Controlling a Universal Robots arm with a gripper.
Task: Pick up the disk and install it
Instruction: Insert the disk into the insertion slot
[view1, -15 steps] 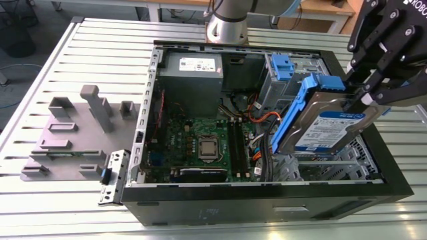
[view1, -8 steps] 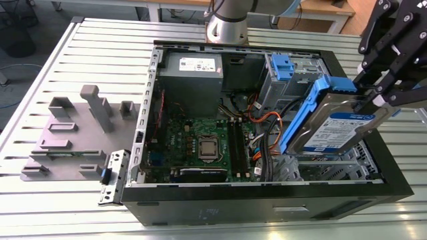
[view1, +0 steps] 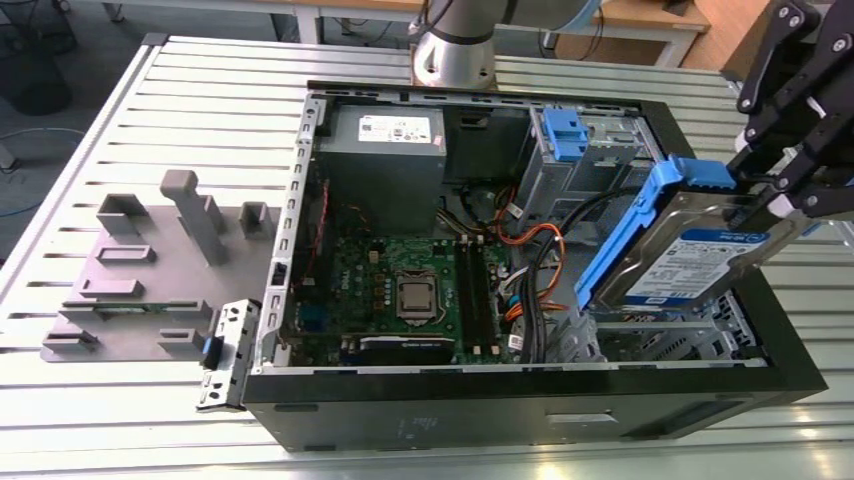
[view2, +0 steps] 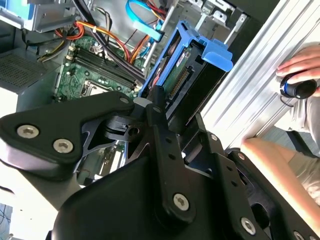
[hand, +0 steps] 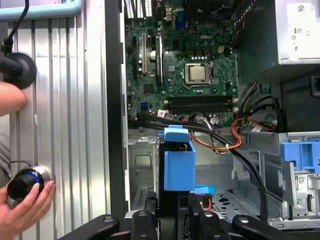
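In the exterior view the disk (view1: 694, 250) hangs in the air over the open case (view1: 534, 405), near its edge at the exterior view's right. It stands tilted, long side almost up and down, tab (view1: 697, 176) on top. The gripper (view1: 771, 195) is clamped on its top part

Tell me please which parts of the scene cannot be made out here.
1. Exterior view: the gripper, holding the disk, is cut off by the top and right edges.
2. Exterior view: the disk hides the middle of the case's right edge behind it.
3. First wrist view: the disk is edge-on, its label hidden.
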